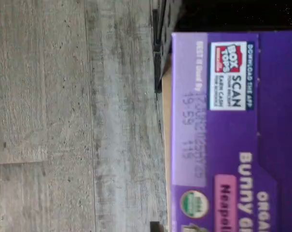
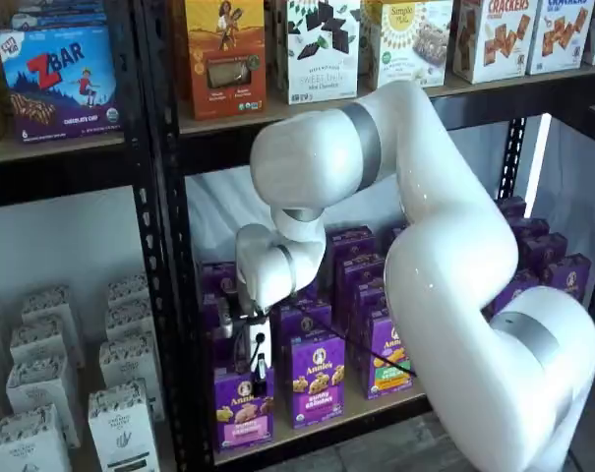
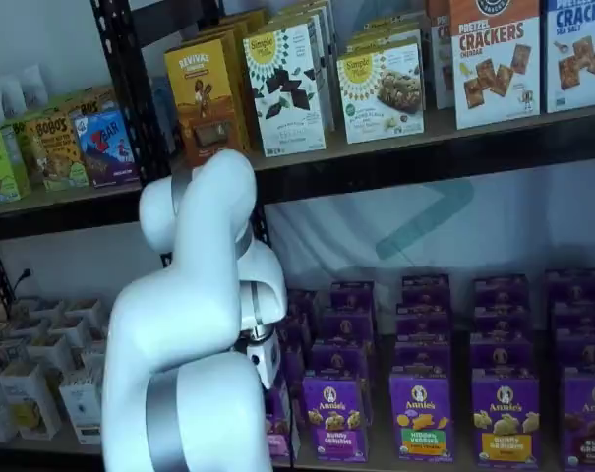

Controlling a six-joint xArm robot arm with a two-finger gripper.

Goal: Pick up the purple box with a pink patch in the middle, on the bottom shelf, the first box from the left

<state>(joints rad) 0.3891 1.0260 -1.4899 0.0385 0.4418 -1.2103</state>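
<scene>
The purple box with a pink band stands upright at the left front of the bottom shelf, just inside the black rack post. In the wrist view its top flap is close, with a Box Tops label and a pink patch. My gripper hangs straight down onto the top of this box, white body above and a black finger in front of the carton's upper edge. The arm covers most of the same box and the gripper. No gap between the fingers shows, and no grip is plain either.
A purple carton with a green band stands two places right of the box, and one with a yellow-orange band further right. Rows of purple cartons fill the board behind. The black post stands to its left, with white cartons beyond. Grey plank floor lies below.
</scene>
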